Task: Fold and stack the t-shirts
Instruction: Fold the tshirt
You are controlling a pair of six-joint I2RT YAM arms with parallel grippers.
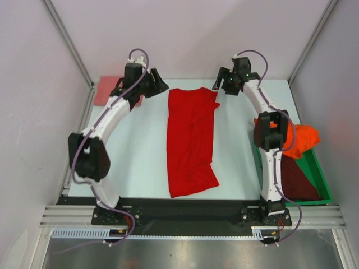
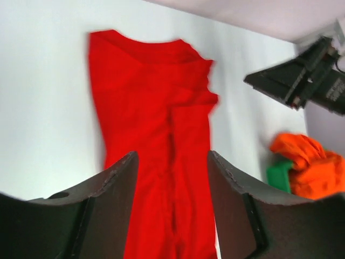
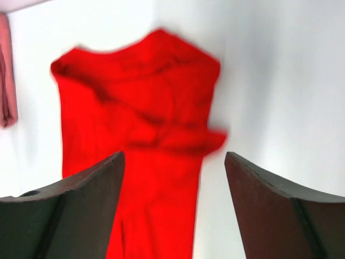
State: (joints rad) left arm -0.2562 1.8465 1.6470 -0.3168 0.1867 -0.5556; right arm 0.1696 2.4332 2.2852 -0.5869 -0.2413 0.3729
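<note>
Left gripper (image 2: 172, 159) and right gripper (image 3: 173, 159) hover with jaws apart and empty, the red t-shirt (image 1: 192, 143) a long strip between them, so each should likely pinch its nearest corner evenly for a square fold.

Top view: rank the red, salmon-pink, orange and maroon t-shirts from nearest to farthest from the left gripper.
From the left gripper:
1. Red t-shirt, beside it, mid-table.
2. Salmon-pink t-shirt, far-left corner.
3. Orange t-shirt, far end of green bin.
4. Maroon t-shirt, bin's near end.
</note>
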